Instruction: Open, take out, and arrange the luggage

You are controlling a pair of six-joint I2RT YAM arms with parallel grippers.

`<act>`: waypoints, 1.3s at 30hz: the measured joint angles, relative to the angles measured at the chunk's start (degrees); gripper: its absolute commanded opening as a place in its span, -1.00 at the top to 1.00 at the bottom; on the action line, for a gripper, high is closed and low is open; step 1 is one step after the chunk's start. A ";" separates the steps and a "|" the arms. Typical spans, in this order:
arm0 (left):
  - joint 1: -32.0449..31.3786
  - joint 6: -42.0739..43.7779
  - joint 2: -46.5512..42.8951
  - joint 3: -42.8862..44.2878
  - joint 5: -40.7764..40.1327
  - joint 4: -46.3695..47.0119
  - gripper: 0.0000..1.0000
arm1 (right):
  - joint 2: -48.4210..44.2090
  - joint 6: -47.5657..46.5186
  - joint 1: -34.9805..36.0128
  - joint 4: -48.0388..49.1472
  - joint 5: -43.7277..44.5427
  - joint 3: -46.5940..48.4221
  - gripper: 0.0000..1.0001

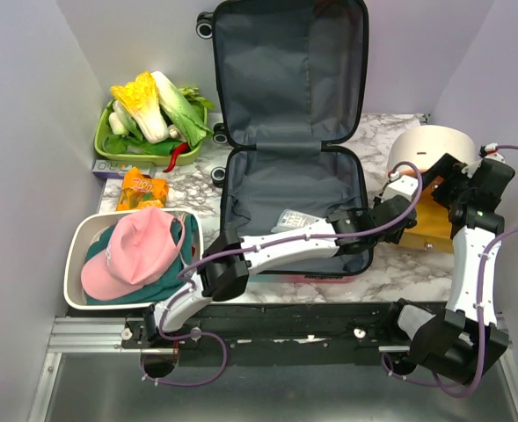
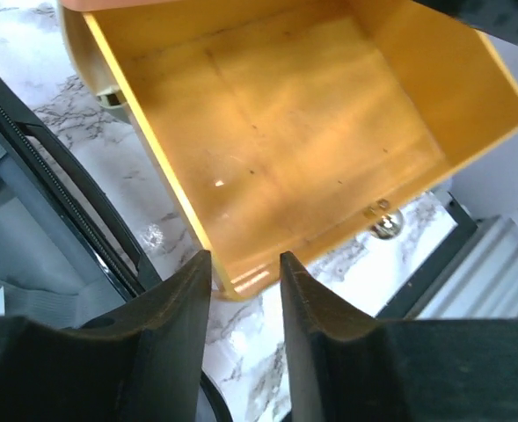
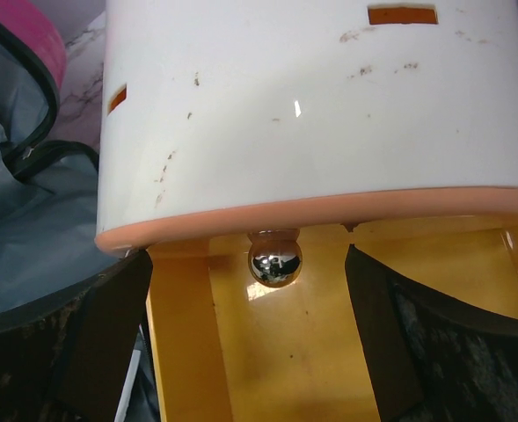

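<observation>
The luggage [image 1: 276, 176] lies open in the middle of the table, its lid [image 1: 289, 70] leaning on the back wall and the grey lining bare. A pale packet [image 1: 292, 220] lies in the lower half. My left arm reaches across it to the right. My left gripper [image 1: 397, 221] [image 2: 245, 264] is open with nothing between its fingers, over the marble at the near corner of an empty yellow drawer [image 2: 302, 132]. My right gripper [image 1: 434, 185] [image 3: 250, 272] stands wide open on either side of a chrome knob [image 3: 274, 259], under the cream container [image 3: 311, 97].
The cream container [image 1: 430, 145] stands at the right with its yellow drawer [image 1: 430, 233] pulled out. A white basin [image 1: 76, 264] at the front left holds a pink cap [image 1: 135, 251]. A green tray of vegetables [image 1: 153, 114] and an orange packet [image 1: 142, 187] sit at the left.
</observation>
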 measured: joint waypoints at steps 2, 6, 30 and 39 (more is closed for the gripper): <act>-0.44 0.24 -1.44 -1.18 0.79 0.04 -0.13 | 0.00 -0.15 0.00 0.17 0.00 0.00 -1.00; -0.79 0.66 -3.76 -2.05 2.60 0.11 -0.78 | -0.11 -0.50 0.00 0.33 -0.09 0.00 -1.00; 23.61 0.66 -50.73 -56.17 -0.31 3.15 -0.98 | 0.55 -31.52 38.42 -11.58 -11.78 15.82 -1.00; 30.69 -3.21 -64.92 -64.17 -7.48 2.08 -0.97 | 23.63 -42.47 53.20 -16.22 -6.03 16.37 -0.99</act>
